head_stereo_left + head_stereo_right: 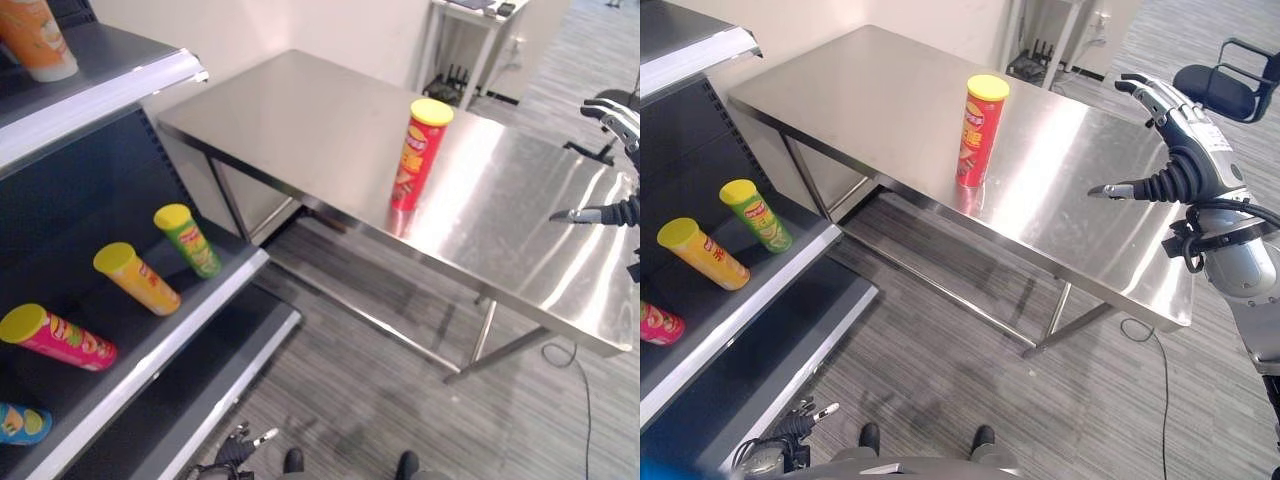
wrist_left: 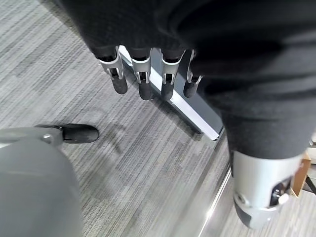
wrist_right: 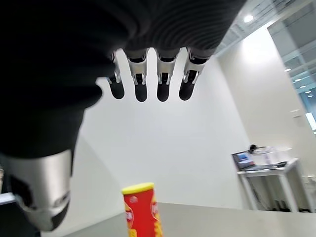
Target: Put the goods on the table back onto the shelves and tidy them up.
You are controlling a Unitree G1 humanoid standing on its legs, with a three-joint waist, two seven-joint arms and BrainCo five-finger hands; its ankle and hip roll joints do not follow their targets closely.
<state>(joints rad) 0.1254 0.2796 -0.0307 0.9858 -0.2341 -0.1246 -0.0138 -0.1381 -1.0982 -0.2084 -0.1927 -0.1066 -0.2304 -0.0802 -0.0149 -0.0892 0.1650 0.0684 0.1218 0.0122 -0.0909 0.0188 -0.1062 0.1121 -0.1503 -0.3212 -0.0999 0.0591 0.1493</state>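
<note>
So there's one red can (image 1: 420,153) standing upright on the steel table (image 1: 300,120), yellow lid on top, close to the table's near edge, nothing touching it. The right hand (image 1: 1175,140) is up over the table's right end, at about 3 o'clock from the can and well apart from it. Its fingers (image 3: 140,84) are spread and straight, thumb sticking out toward the can, holding nothing.

The left hand (image 2: 143,74) hangs low over the grey carpet by the shelf base, fingers relaxed and loose, also holding nothing.

The shelf (image 1: 190,310) sits at 9 o'clock from the table. On its middle level, standing upright: a green can (image 1: 188,239), a yellow can (image 1: 137,277) and a pink can (image 1: 60,338), in a row, apart from each other. An orange can (image 1: 38,38) stands on the top level.
</note>
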